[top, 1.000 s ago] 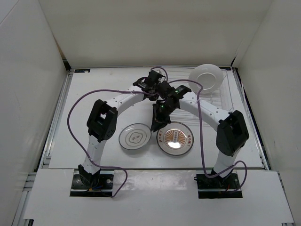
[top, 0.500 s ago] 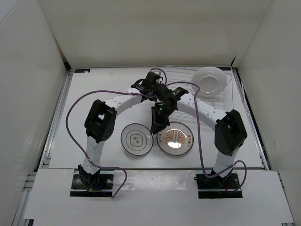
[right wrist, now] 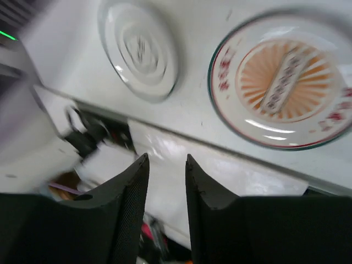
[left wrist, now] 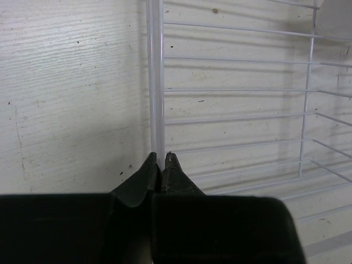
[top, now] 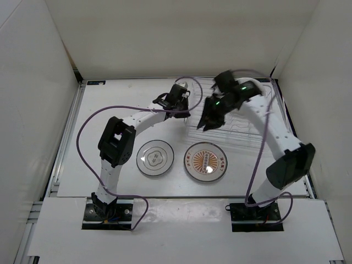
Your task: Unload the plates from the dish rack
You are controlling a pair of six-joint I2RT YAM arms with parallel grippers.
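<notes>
1. Two plates are out of the rack (top: 234, 131) and lie flat, face up, on the worktop (top: 115, 93) in front of it. The grey-rimmed plate (top: 155, 158) is on the left. The orange plate (top: 205, 161) sits just beside it on the right, and the two do not touch.

2. The rack stands at the far right of the worktop, and a white plate still stands in it at the back right. The right arm (top: 289, 165) crosses over its back part and hides some slots. In the left wrist view a rounded grey shape (left wrist: 336, 16) is cut off by the top right corner, most likely part of the white plate.

3. By my judgement the unloading is not done yet. What seems left is to take out the white plate, let go of the rack and draw the arms back.

4. The left fingers (left wrist: 144, 176) are pinched tight on the thin edge wire at the rack's left side. The wire runs straight in between the tips, so they appear to be steadying the rack.

5. The right fingers (right wrist: 129, 203) hang above the near left part of the rack and are blurred in the top view. They stand a narrow gap apart with nothing between them and touch nothing. Their own camera looks past them at both plates below.
</notes>
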